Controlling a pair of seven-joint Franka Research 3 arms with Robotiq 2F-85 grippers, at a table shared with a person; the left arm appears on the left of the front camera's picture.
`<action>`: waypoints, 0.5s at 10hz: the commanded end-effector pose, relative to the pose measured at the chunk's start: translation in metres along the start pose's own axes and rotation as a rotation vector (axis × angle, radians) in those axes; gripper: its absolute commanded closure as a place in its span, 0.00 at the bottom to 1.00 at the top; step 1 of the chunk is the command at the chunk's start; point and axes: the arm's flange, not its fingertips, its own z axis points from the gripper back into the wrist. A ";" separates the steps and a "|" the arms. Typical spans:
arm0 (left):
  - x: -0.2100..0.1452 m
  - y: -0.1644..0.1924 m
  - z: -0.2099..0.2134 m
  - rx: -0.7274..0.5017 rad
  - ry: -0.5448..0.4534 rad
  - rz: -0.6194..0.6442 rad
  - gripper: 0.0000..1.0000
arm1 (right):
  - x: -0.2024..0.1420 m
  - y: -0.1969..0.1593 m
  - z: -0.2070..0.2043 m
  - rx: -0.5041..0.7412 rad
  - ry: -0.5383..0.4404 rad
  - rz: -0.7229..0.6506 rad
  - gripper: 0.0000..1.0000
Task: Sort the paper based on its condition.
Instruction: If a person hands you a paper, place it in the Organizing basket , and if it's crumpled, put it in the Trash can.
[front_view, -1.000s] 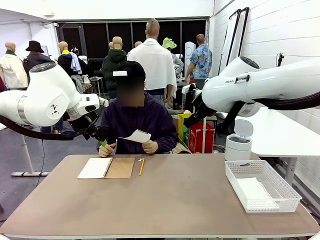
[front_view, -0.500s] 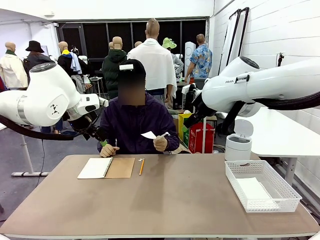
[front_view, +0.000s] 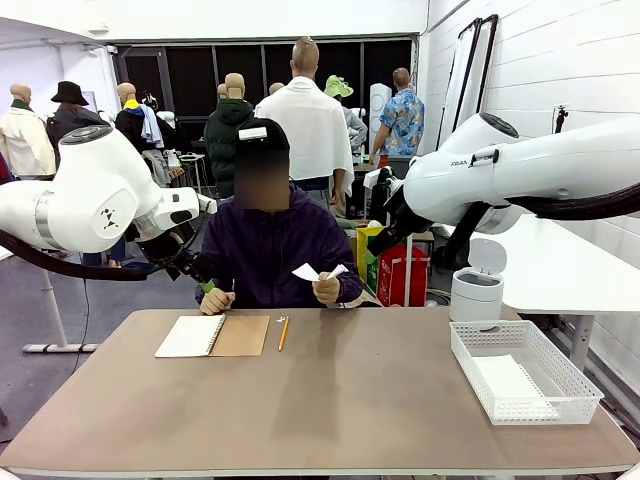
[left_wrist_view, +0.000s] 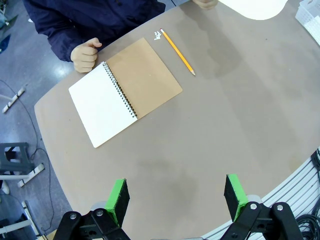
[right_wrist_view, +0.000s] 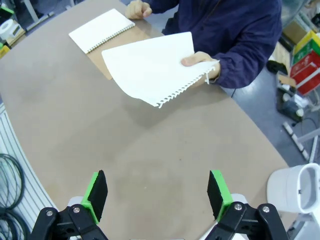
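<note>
The paper (right_wrist_view: 150, 70), one flat sheet with a torn perforated edge, sits pinched in the person's hand (right_wrist_view: 200, 62) above the table (front_view: 350, 400) (notebook (left_wrist_view: 125, 97) open nearby). Both the left gripper (left_wrist_view: 175, 197) and right gripper (right_wrist_view: 156, 195) hover spread, empty.

Both tools — left (left_wrist_view: 176, 194), right (right_wrist_view: 156, 192) — hang above, fingers apart.

The left gripper (left_wrist_view: 176, 196) hangs wide open above the bare table (left_wrist_view: 210, 130). Beyond lie an open notebook (left_wrist_view: 125, 91), a pencil (left_wrist_view: 177, 51), and a person's fist (left_wrist_view: 85, 55).
</note>
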 end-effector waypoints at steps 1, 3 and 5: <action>0.000 0.001 0.001 -0.010 -0.005 0.004 0.00 | 0.010 -0.015 -0.004 -0.010 -0.008 -0.246 0.00; 0.000 0.001 0.001 -0.010 -0.005 0.004 0.00 | 0.013 -0.035 -0.011 0.018 -0.038 -0.497 0.00; 0.000 0.001 0.001 -0.010 -0.005 0.004 0.00 | 0.003 -0.059 -0.023 0.100 -0.060 -0.774 0.00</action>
